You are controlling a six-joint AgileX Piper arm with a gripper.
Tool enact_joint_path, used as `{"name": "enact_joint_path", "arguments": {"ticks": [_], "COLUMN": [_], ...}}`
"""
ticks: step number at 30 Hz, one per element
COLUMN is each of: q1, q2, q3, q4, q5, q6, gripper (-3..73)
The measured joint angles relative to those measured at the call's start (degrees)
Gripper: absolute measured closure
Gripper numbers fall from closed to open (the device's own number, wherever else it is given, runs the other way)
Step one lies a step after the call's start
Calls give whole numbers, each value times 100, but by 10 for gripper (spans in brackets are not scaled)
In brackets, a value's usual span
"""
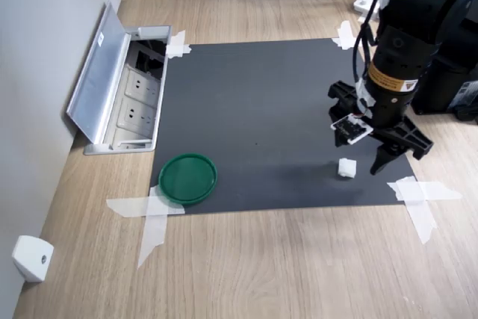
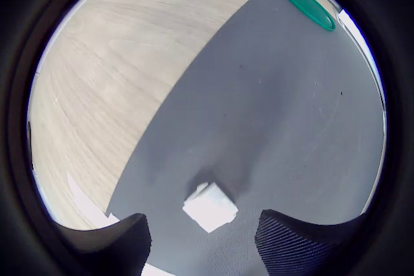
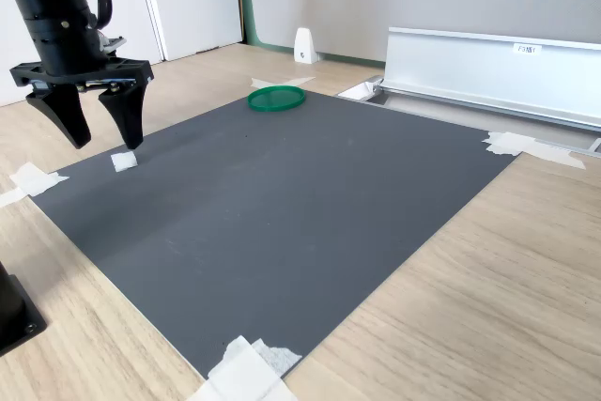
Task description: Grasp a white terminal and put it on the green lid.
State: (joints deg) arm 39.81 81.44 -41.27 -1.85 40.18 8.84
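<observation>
Right now the gripper (image 1: 367, 153) hangs just over the dark mat (image 1: 261, 110), and its two black fingers (image 3: 125, 115) are spread wide apart with nothing between them. It is open and holding nothing.

The white terminal (image 1: 346, 168) sits on the mat near the mat's near right corner in the first exterior view. It is a tiny white block. In the wrist view the white terminal (image 2: 210, 207) lies between the two finger pads (image 2: 294, 240), but it looks turned a little, with a corner pointing toward the camera. In the second exterior view the block (image 3: 123, 161) is down by one fingertip, not in the middle, so I think the hand is not lined up yet.

To do this step well, I think the hand should slide over until the block is right in the middle, then go down straight until the fingers sit on both sides of it. Then it should close slowly. The block is small and light, so a bump from one finger could push it away or spin it.

The green lid (image 1: 187, 178) lies flat at the mat's near left corner in the first exterior view, well apart from the block. Strips of white tape (image 1: 153, 218) hold the mat corners to the wooden table top.
</observation>
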Motion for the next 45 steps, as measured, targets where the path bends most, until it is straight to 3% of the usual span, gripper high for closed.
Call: {"name": "enact_joint_path", "arguments": {"ticks": [18,23,31,40,45], "q1": [0,0,0,-28,-574], "q2": [579,645,728,735,717], "q3": [0,-7,-27,-129,-660], "q4": [-130,-147,-154,-234,-150], "q5": [-198,-309,-354,-295,38], "q6": [20,20,20,-55,-422], "gripper": [10,79,323,323,323]}}
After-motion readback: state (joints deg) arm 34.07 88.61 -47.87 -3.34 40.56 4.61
